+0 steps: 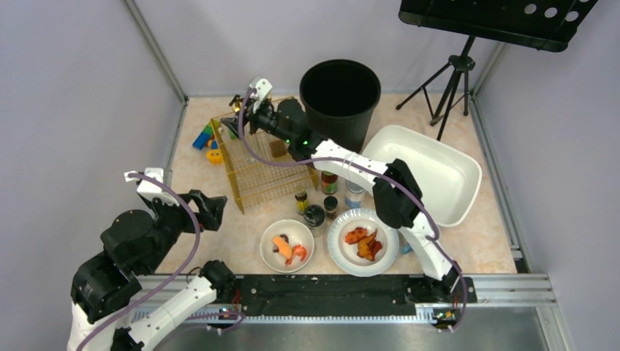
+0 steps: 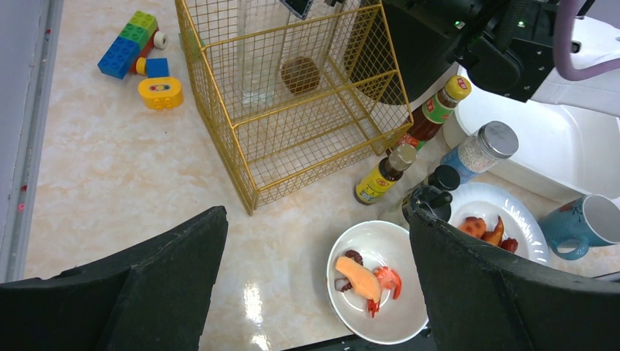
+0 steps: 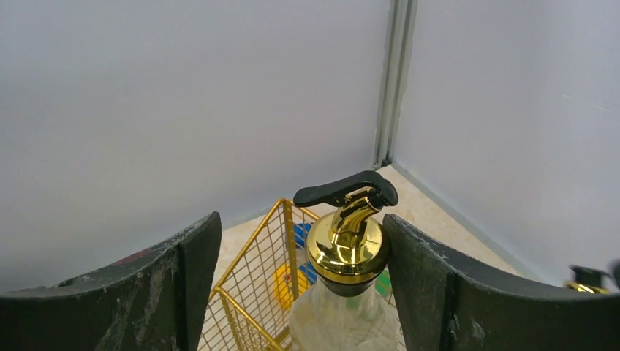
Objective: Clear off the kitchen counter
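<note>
Grey-walled booth. The beige speckled surface (image 1: 194, 164) fills the middle of the top view, from the back wall down to the black rail (image 1: 329, 285). It lies flat, face up, long axis running left-right across the frame. Plenty sits on it: blocks (image 1: 207, 139) at upper left, wire basket (image 2: 314, 164) at centre, sauce bottles (image 2: 384, 175) and jars just lower-right of the basket, bowl (image 2: 398, 311) and plate (image 1: 340, 252) at lower middle, tub (image 1: 439, 175) at right, bin (image 1: 343, 124) at upper middle. Step in hand, my read: stowing bottles into the basket. Right claw (image 3: 301, 227) is over the basket's far corner, jaws spread either side of the gold pump top of a clear bottle (image 3: 347, 248). There's a clear gap on the frame-left side; the other finger is just beside the cap, maybe touching. So no grip, the bottle is let go. It stands upright inside the basket, black lever (image 3: 343, 191) pointing frame-left in the right wrist view. Left claw (image 2: 316, 216) is spread wide with nothing in it, hovering over the lower-left part of the surface with basket and bowl in its view. Next move: right arm draws back from the bottle, toward the front right. Avoid sideways drift, since a tall bottle like that would likely tip against the wire. Then down to the sauce bottles near the plate. Task looks early: most items are not yet put away.
</note>
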Robot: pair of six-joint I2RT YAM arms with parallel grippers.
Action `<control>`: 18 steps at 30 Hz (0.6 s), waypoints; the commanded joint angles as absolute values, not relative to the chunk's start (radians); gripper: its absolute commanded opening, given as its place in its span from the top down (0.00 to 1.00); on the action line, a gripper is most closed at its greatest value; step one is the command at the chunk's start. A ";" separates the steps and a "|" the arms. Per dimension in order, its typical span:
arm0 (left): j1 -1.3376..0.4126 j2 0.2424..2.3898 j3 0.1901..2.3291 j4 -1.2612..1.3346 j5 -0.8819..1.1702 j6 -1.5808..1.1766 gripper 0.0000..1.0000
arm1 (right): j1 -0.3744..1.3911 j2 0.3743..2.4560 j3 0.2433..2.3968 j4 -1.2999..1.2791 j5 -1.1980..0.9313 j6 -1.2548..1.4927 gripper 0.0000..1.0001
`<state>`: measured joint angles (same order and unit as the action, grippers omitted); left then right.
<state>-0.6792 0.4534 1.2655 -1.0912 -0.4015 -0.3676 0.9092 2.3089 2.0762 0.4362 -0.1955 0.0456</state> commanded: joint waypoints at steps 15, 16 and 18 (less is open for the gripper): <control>-0.678 0.469 1.269 -1.025 -0.416 -0.380 0.01 | 1.004 1.868 1.571 0.607 -0.054 0.031 0.15; -0.678 0.470 1.267 -1.023 -0.414 -0.381 0.01 | 1.011 1.838 1.539 0.603 -0.046 0.034 0.15; -0.678 0.479 1.270 -1.023 -0.408 -0.382 0.01 | 1.017 1.776 1.474 0.577 -0.042 0.062 0.11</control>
<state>-0.6792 0.4541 1.2655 -1.0824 -0.4049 -0.3691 0.9836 1.9320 1.5581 0.5442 -0.0761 0.0452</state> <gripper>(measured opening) 0.990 0.856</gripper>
